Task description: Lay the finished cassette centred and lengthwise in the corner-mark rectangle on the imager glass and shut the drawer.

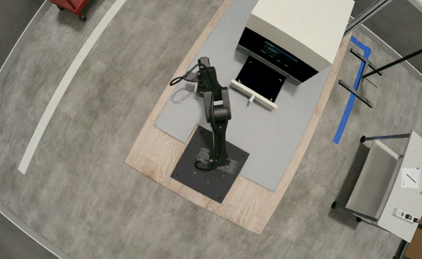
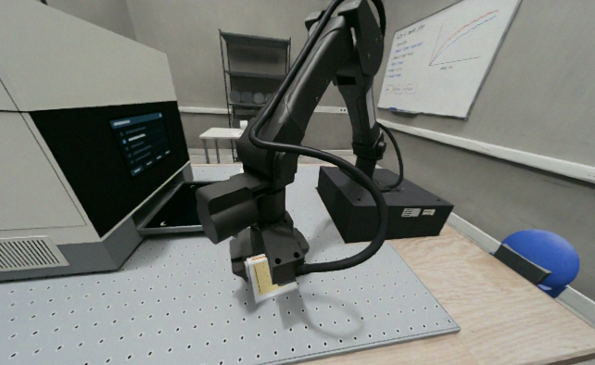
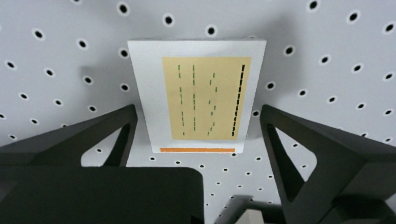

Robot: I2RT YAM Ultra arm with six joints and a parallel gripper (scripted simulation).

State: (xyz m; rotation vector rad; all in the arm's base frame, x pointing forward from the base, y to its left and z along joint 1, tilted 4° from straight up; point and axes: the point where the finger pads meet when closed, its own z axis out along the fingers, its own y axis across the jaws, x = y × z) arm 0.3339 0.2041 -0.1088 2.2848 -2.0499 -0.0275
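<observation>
The finished cassette (image 3: 197, 97) is a white flat plate with a tan gel window, dark band marks and an orange strip at its near end. It lies flat on the perforated grey mat and also shows in the exterior view (image 2: 268, 279). My gripper (image 3: 198, 111) is open, low over the cassette, with one finger on each long side and clear gaps to both. The gel imager (image 1: 296, 29) stands at the far side of the mat. Its drawer (image 1: 260, 80) is pulled out, showing dark glass with white corner marks and a white front with a handle (image 1: 252, 94).
The arm's black base block (image 2: 383, 204) stands behind the gripper. The wooden table edge (image 2: 506, 296) runs on the right. A blue round object (image 2: 540, 257) sits past the table corner. The arm's cable loops beside the gripper (image 2: 367, 222).
</observation>
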